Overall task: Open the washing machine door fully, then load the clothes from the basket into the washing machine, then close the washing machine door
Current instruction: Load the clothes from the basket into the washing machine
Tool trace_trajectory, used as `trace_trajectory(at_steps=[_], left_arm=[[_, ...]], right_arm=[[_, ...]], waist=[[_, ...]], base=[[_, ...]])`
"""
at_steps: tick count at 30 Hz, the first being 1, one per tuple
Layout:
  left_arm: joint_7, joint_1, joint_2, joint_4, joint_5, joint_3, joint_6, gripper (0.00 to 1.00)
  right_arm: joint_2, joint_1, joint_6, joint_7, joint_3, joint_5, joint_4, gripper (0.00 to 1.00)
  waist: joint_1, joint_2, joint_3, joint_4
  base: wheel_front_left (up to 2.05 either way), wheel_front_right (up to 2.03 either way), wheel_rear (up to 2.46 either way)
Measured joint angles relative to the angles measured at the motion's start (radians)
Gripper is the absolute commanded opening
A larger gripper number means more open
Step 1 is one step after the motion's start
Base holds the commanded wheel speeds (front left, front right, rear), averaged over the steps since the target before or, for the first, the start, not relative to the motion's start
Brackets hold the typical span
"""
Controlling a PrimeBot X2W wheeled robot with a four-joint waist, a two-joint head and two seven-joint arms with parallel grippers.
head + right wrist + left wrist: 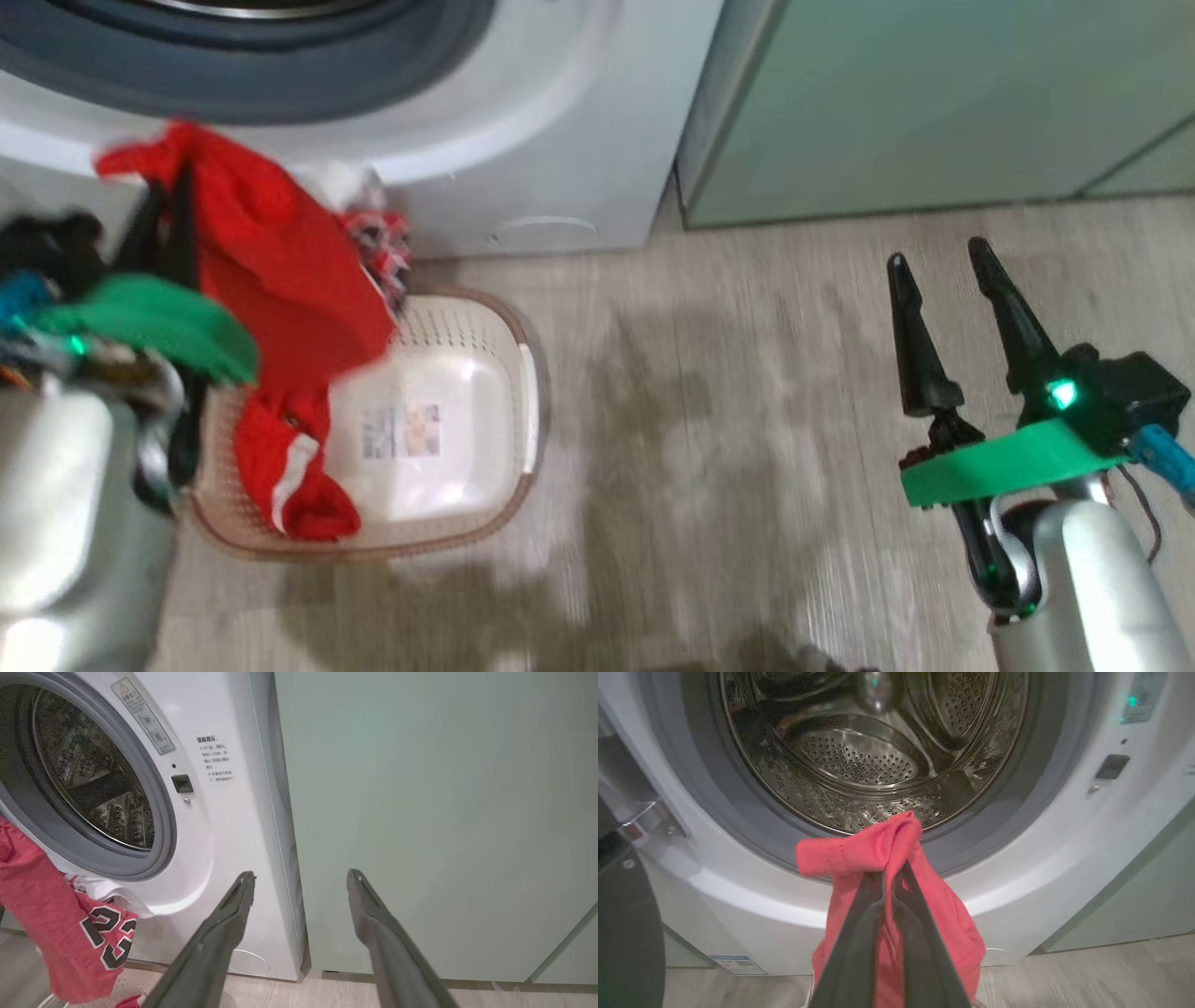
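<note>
My left gripper (173, 187) (892, 870) is shut on a red garment of the clothes (280, 271) (882, 849) and holds it up in front of the washing machine (523, 121) (752, 914). The cloth hangs just below the grey gasket and the open steel drum (859, 760). In the right wrist view the garment (42, 905) shows a dark number. Red fabric with a white stripe (289, 476) reaches into the cream basket (448, 327) on the floor. The washing machine door (621, 933) stands open at the left. Off to the right, my right gripper (938, 254) (301, 876) is open and holds nothing.
Pale green cabinets (934, 103) (444, 812) stand against the washer's right side. Wood-look floor (728, 420) stretches between the basket and my right arm. The washer's round lower cap (247, 963) sits near the floor.
</note>
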Motion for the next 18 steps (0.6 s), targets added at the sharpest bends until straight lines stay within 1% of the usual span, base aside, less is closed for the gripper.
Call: trace_trajectory(at_steps=[7,12,16,18], left_arm=[[0.100,-0.277,0.070,0.175,-0.047,0.029,-0.070,0.00],[0.213,-0.445,0.126,0.272,-0.047,0.017,-0.110,0.00],[0.321,-0.563,0.160,0.331,-0.039,-0.008,-0.140,0.00],[0.350,-0.612,0.176,0.355,-0.039,-0.008,-0.146,0.00]], right_arm=[[0.000,-0.074,0.000,-0.042,0.037,0.036,0.039,1.00],[0.000,-0.125,0.000,-0.063,0.058,0.070,0.069,1.00],[0.000,-0.154,0.000,-0.072,0.091,0.095,0.091,1.00],[0.000,-0.168,0.000,-0.072,0.102,0.110,0.093,1.00]], waist=[[0.0002,0.0000,0.129,-0.054],[0.0002,0.0000,0.206,-0.100],[0.0001,0.0000,0.256,-0.138],[0.0000,0.0000,0.278,-0.158]], base=[[0.00,0.00,0.00],[0.00,0.00,0.00],[0.00,0.00,0.00],[0.00,0.00,0.00]])
